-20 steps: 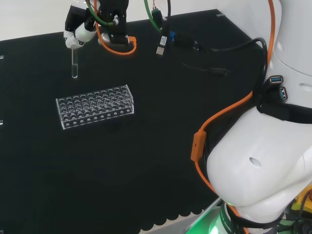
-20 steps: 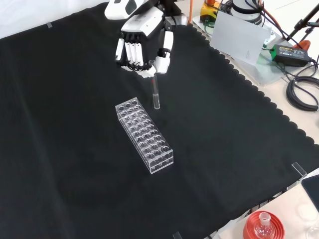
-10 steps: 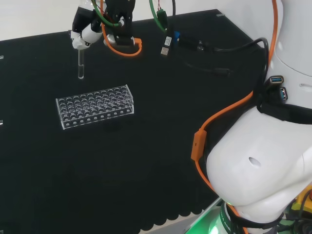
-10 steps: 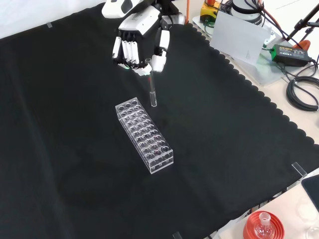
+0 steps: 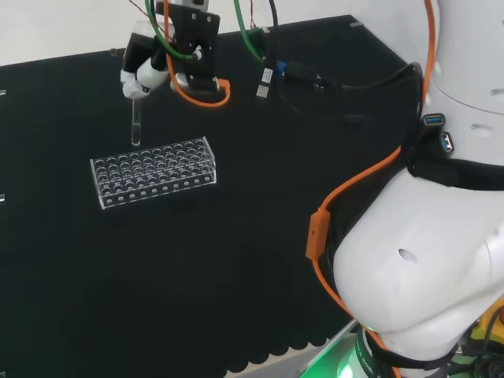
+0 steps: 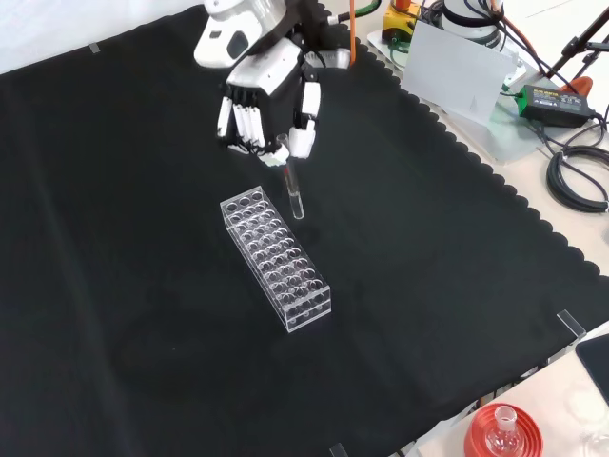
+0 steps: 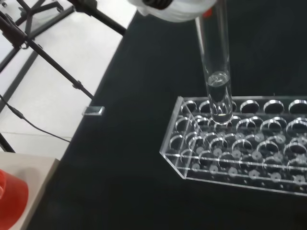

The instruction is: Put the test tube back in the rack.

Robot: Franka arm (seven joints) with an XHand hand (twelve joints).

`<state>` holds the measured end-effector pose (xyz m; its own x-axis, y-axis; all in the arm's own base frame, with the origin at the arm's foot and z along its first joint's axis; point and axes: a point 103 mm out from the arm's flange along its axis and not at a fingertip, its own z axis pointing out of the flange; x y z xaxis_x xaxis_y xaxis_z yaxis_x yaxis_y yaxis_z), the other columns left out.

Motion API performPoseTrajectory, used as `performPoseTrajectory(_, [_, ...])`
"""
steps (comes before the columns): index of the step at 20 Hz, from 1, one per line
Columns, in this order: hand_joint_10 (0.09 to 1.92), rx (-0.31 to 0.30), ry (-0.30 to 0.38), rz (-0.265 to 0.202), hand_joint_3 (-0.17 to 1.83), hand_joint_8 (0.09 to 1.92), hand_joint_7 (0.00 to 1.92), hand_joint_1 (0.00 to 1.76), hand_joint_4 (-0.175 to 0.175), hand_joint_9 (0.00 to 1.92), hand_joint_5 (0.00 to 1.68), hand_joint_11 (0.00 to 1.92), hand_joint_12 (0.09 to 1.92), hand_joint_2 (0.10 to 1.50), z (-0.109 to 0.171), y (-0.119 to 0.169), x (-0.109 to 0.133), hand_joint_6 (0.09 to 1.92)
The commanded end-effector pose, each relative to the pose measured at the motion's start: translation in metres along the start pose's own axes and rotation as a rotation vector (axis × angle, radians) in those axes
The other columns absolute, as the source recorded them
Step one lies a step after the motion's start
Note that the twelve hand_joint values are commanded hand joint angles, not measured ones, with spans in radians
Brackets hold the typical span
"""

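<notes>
The hand pinches a clear glass test tube near its top and holds it upright. The tube hangs just above the far edge of the clear plastic rack in the head view. From the front, the tube's round bottom hovers beside the rack at its upper right end. In the wrist view the tube hangs with its tip over the holes near one end of the rack, and a blurred white part of the hand shows above it. The rack's holes look empty.
A red ribbed stand with a small flask sits off the cloth at the front view's lower right. Cables and a power brick lie beyond the cloth's scalloped edge. The arm's white links take up the head view's right.
The hand has carried the tube toward the rack and lower: rightward and down in the head view. The rack has not moved.
</notes>
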<state>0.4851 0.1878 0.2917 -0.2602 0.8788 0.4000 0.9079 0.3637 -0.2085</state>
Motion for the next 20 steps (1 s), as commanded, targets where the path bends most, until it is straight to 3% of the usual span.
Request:
performPoseTrajectory(1, [0.54,0.023,0.027,0.027,0.08,0.49,1.32,1.30,-0.175,1.07,1.26,0.55,1.35,0.95,0.022,0.006,-0.015,0.53])
performPoseTrajectory(20, [0.53,0.021,0.081,0.052,0.11,0.48,1.32,1.30,-0.175,1.08,1.26,0.56,1.34,0.93,0.034,0.006,-0.040,0.53])
